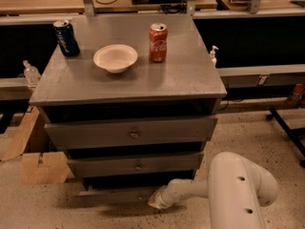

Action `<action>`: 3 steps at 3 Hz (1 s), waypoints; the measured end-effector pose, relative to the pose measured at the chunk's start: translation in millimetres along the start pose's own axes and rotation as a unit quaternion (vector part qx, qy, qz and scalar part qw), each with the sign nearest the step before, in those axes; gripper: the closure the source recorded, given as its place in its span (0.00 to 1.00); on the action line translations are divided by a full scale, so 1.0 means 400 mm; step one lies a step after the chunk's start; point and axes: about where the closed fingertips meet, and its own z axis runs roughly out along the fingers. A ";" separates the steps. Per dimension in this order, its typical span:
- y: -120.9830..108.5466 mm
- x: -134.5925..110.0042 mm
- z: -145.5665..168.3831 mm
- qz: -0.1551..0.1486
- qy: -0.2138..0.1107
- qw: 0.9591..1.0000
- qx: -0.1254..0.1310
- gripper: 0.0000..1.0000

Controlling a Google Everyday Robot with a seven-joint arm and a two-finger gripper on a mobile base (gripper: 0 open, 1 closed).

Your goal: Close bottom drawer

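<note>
Because deep shadow covers the foot of the cabinet (128, 82), the bottom drawer (114, 193) shows only as a thin pale strip low down, under the middle drawer (136, 165) and just above the floor. Its knob can't be made out, and how far it stands out is unclear. The gripper (157, 202) is at the strip's right end, touching or nearly touching it; contact is too dark to confirm. The gripper is pressed together. The arm (238, 190) is cut off by the bottom edge: a bulky white housing sits lower right, and a slimmer forearm reaches left and slightly down to the gripper, close to the floor. The drawer's long axis runs left to right across the view, with its flat front facing the camera. On the cabinet top are a blue can (66, 38), a white bowl (115, 57) and a red can (158, 42), well apart from the arm. Cardboard (40, 168) lies on the floor to the left.
</note>
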 end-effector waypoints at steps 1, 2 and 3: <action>-0.049 -0.033 -0.005 -0.011 -0.004 1.000 0.011 1.00; -0.059 -0.039 -0.010 -0.013 -0.005 1.000 0.015 1.00; -0.079 -0.050 -0.018 -0.016 -0.007 1.000 0.021 1.00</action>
